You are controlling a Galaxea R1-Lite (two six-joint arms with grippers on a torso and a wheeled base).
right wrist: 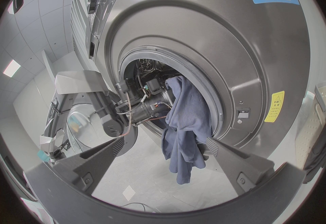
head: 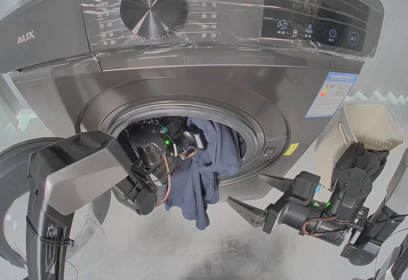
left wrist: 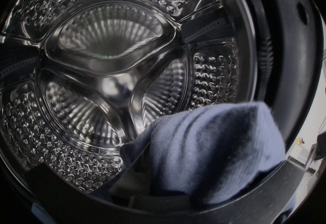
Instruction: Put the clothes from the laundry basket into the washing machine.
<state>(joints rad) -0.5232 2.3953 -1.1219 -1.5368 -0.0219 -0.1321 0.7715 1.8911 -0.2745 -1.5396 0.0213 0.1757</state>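
Right gripper [head: 245, 188] sits wide open, lower right of centre, holding nothing. Left gripper [head: 173, 124] is inside the washing machine [head: 191, 81] mid-frame, nearly closed, most likely on the blue garment. Blue garment [head: 212, 157] droops over the door rim, and dark clothes [head: 361, 157] are in the laundry basket [head: 374, 123] at right.

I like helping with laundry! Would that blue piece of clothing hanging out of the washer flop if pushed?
Probably floppy: the navy garment drapes in folds over the door rim. Likely light, being thin cloth. It may slide out, since much hangs below the opening.
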